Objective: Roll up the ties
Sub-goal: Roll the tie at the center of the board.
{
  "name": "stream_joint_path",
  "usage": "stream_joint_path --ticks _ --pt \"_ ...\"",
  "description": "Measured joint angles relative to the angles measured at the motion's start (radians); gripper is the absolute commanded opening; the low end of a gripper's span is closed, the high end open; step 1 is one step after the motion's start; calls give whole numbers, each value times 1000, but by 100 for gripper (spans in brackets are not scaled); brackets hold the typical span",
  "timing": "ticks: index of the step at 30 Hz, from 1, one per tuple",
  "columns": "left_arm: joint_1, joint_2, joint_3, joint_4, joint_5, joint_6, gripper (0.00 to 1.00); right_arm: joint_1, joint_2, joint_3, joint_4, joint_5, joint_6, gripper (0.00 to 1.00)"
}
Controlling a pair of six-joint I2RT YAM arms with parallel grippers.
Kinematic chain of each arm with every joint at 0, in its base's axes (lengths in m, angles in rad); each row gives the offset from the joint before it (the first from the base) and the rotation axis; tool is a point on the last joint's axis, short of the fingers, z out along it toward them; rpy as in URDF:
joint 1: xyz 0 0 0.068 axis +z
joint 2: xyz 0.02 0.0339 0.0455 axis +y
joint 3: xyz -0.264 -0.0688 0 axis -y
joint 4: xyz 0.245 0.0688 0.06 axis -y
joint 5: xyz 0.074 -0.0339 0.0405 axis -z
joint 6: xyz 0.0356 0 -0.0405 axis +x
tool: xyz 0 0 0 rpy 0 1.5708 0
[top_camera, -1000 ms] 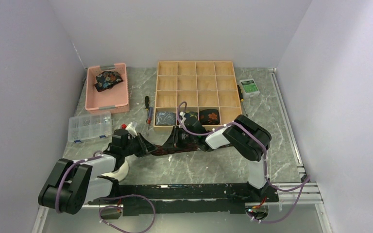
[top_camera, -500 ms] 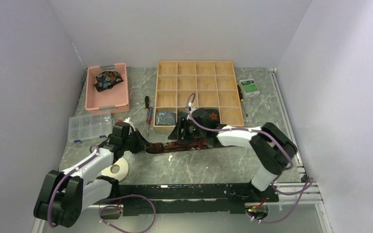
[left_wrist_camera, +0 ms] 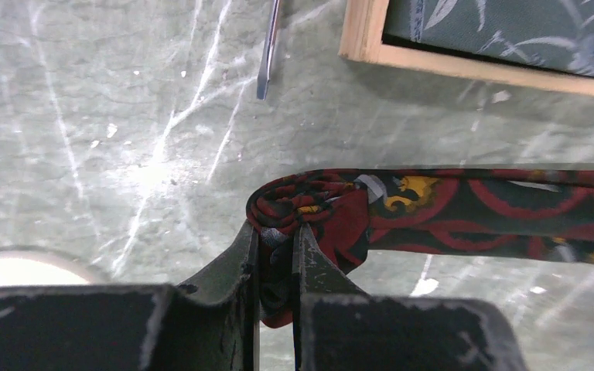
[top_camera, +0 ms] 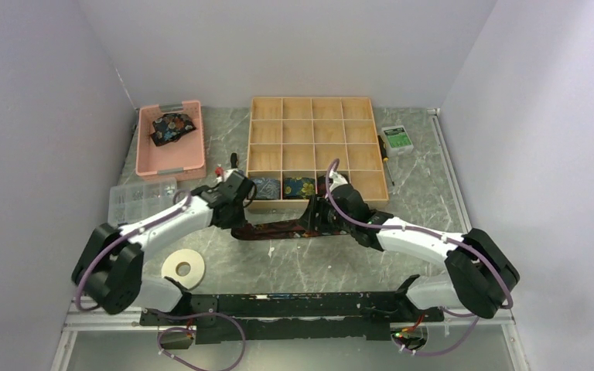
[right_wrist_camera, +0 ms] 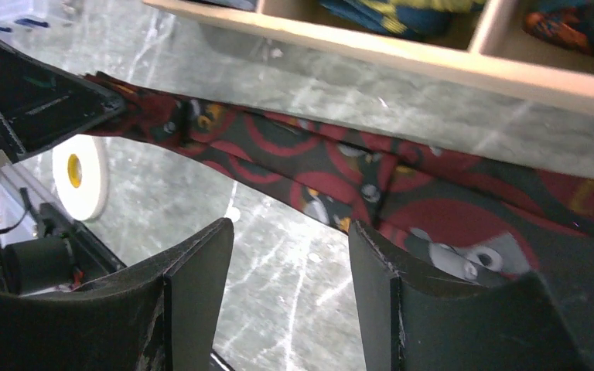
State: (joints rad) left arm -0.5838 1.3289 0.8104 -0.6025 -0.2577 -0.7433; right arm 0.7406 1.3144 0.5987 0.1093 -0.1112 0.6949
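One dark red patterned tie (top_camera: 278,229) lay stretched along the bench (top_camera: 317,263), just in front of the wooden tray (top_camera: 312,103). The left hand (left_wrist_camera: 277,251) was clamped on its curled-over left end, fingers pressed close on the fabric. The right hand (right_wrist_camera: 290,239) hung over the tie's wider part with its fingers well apart, gripping nothing. Three rolled ties (top_camera: 264,186) sat in the tray's front compartments.

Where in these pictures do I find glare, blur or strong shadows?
Left wrist view: the tie is sharp, but the table shows a white glare patch. Right wrist view: its fingers are dark, with little detail, and the tie blurs at lower right. Top view: even light, faint shadows only.
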Motion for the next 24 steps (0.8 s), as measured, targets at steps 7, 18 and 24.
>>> stream_joint_path --ticks 7,18,24 --pt "-159 224 163 -203 -230 -56 3 -14 -61 -61 -19 24 -1 60" --pt "-344 526 474 -506 -451 -161 3 -18 -95 -107 -19 37 0 60" --pt "-410 666 583 -598 -498 -170 23 -26 -143 -139 -29 62 2 60"
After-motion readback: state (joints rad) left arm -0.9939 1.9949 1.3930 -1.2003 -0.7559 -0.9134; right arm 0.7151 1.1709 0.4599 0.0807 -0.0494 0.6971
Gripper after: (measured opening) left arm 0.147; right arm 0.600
